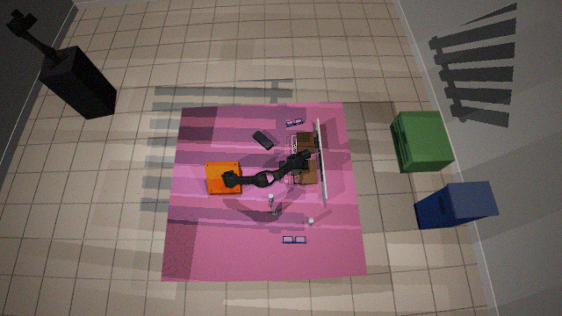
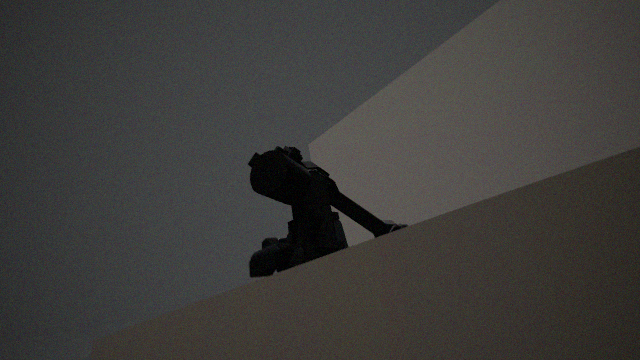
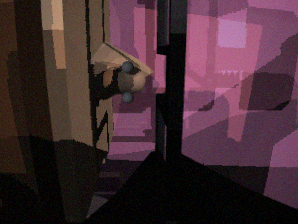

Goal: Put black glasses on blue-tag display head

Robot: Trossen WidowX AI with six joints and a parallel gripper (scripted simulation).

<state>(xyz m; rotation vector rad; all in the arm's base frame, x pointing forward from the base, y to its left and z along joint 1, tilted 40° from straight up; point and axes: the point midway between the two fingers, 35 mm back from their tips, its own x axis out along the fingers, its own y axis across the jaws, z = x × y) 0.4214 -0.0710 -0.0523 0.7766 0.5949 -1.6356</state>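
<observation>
My gripper (image 3: 162, 161) is shut on the black glasses. Their two grey nose pads (image 3: 127, 67) show left of the fingers in the wrist view; the rest of the frame is dark and hard to separate from the fingers. A tan display head (image 3: 75, 115) fills the left side, close to the glasses, and its nose (image 3: 136, 81) lies between or just behind the pads. The temples and ears cannot be made out. In the top view, two brown heads (image 1: 305, 140) (image 1: 311, 176) stand side by side, and the arm covers part of the nearer one. No blue tag can be made out.
A white-edged panel (image 1: 322, 164) stands close behind the heads. Blue glasses (image 1: 294, 123) (image 1: 297, 240) lie at either side. A dark case (image 1: 262, 140) and small white-topped items (image 1: 270, 197) (image 1: 310, 221) are on the pink mat (image 1: 246, 259). The arm's orange base plate (image 1: 212, 168) is left.
</observation>
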